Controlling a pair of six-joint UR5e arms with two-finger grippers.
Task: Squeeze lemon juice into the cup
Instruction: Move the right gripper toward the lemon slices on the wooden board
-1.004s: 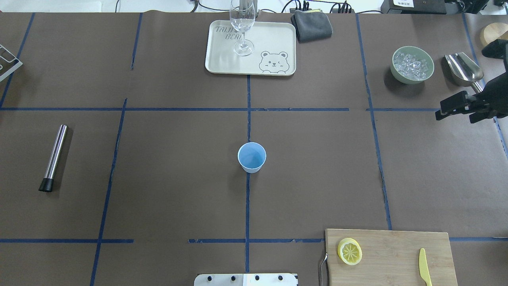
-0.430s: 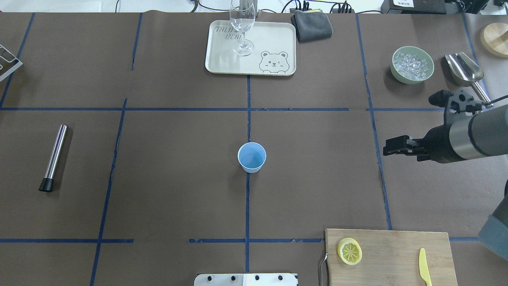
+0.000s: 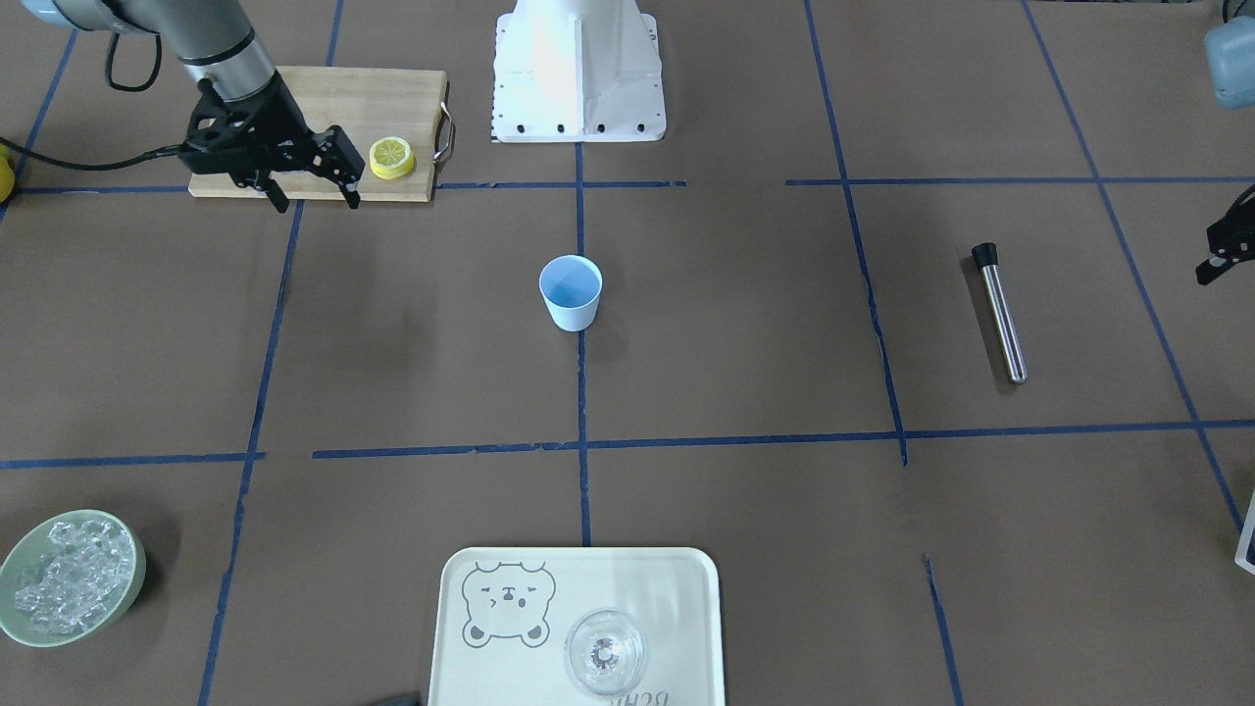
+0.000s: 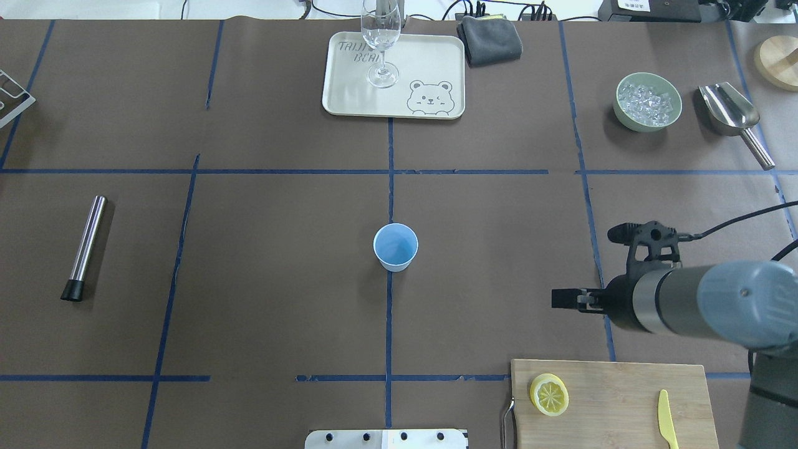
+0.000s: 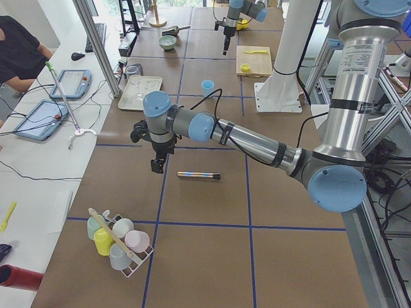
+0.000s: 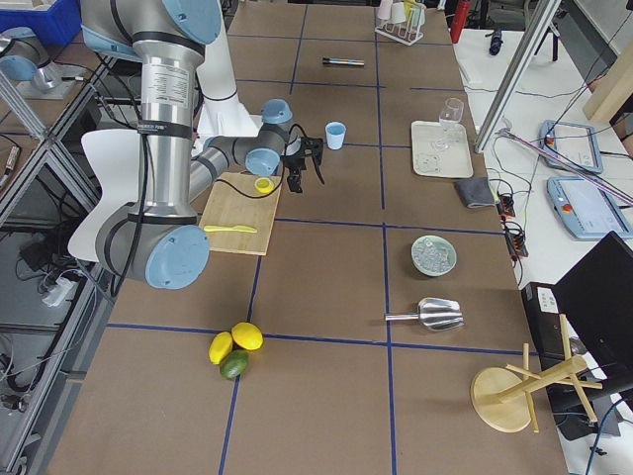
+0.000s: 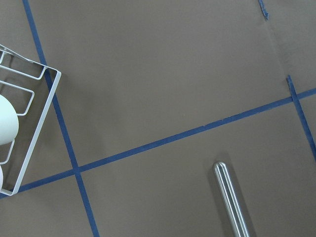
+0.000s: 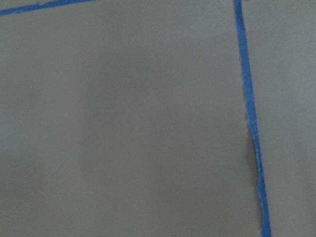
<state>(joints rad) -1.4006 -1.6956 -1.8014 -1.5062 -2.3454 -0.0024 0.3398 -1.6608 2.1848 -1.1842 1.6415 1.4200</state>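
My right gripper (image 3: 316, 199), fingers spread and empty, hangs above the worktop (image 3: 745, 333) beside the cutting board (image 3: 392, 98). The lemon (image 3: 391, 157) lies on that board near the gripper, toward my base; the cup (image 3: 570, 290) stands well apart on its left. My left gripper (image 3: 1222, 257) is spread wide open too

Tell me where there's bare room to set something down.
Open table rings the cup on every side: bare between it and the tray, and between it and the steel tube. On the cutting board, the stretch between lemon slice and knife is free; the right gripper hovers nearby.
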